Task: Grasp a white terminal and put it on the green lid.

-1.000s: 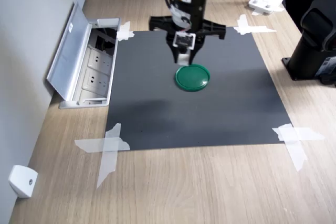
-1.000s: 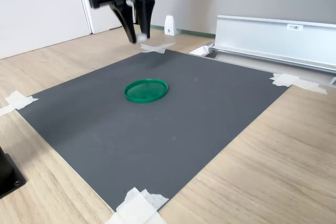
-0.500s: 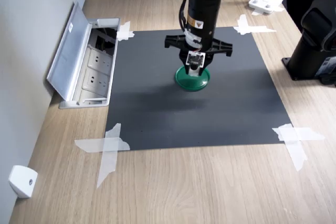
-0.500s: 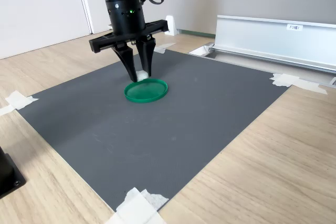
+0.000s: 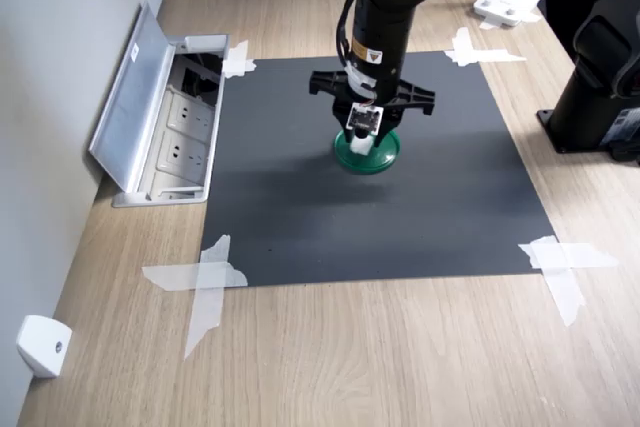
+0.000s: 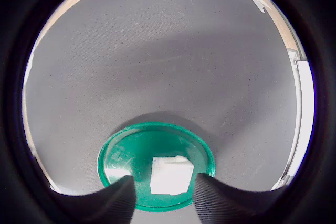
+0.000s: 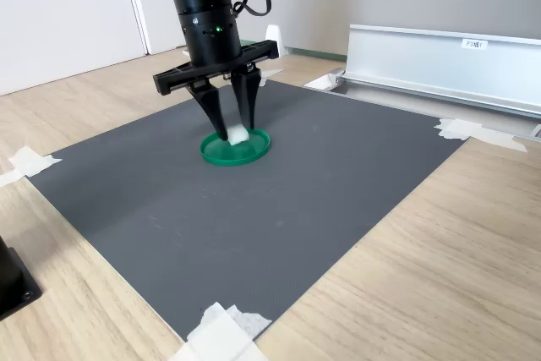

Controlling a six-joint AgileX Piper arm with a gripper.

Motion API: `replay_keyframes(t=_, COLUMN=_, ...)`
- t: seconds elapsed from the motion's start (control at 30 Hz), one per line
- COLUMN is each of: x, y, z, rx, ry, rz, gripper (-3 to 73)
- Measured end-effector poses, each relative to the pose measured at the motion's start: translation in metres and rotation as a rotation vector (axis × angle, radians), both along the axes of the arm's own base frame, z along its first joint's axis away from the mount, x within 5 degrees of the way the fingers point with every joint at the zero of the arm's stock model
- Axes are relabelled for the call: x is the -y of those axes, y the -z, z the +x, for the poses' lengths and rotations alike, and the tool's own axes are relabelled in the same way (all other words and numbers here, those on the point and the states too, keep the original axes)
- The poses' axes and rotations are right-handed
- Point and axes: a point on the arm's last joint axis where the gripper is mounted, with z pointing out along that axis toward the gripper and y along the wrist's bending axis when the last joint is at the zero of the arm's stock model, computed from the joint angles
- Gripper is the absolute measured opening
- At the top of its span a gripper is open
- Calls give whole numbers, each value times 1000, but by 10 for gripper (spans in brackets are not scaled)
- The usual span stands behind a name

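First exterior view: the black arm reaches down over the middle of a dark grey mat (image 5: 300, 217) taped at its corners to a pale wood-grain table (image 5: 400, 347), and its black two-fingered gripper (image 5: 361, 144) sits low over the flat round dark-green plastic lid (image 5: 385, 154), with a tiny white cubic plastic terminal (image 5: 359, 146) showing between the finger ends above the lid's surface. To the first exterior view's left an open grey metal socket box (image 5: 165, 122) lies beside the mat, and a small white wedge-shaped piece (image 5: 43, 345) rests near the table's near corner. Wrist view: the terminal (image 6: 170, 174) lies inside the raised rim of the lid (image 6: 126, 150), between the two dark fingertips (image 6: 118, 195); a narrow gap shows on each side of the block, so the jaws stand slightly wider than it and do not appear to be pinching it. Second exterior view: the gripper (image 7: 234, 132) points straight down with its fingers set narrowly apart, their ends at the lid (image 7: 254, 151), and the terminal (image 7: 238, 135) sits between them, on or just above the lid's floor.
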Motion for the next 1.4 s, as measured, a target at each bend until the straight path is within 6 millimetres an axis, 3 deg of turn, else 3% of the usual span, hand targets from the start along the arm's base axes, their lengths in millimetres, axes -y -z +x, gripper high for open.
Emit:
replay_keyframes(t=0.17, x=-1, y=-12, z=-3, rx=41, ry=16, rz=27, gripper=602)
replay_keyframes(t=0.27, x=-4, y=-36, z=-7, rx=139, ry=65, rz=98, gripper=603)
replay_keyframes(t=0.37, x=-7, y=-75, z=-14, rx=268, ry=186, rz=218, gripper=562)
replay_keyframes(t=0.5, x=-8, y=-126, z=-29, rx=440, ry=373, rz=399, gripper=406)
replay_keyframes(t=0.67, x=0, y=-167, z=-63, rx=660, ry=583, rz=597, gripper=80)
replay_keyframes(t=0.8, x=8, y=-184, z=-102, rx=826, ry=712, rz=815, gripper=4)
replay_keyframes(t=1.0, x=16, y=-177, z=-162, rx=967, ry=724, rz=996, gripper=-5)
replay_keyframes(t=1.2, x=33, y=-137, z=-203, rx=1066, ry=791, rz=950, gripper=-5)
replay_keyframes(t=1.4, x=38, y=-98, z=-228, rx=1125, ry=847, rz=951, gripper=-5)
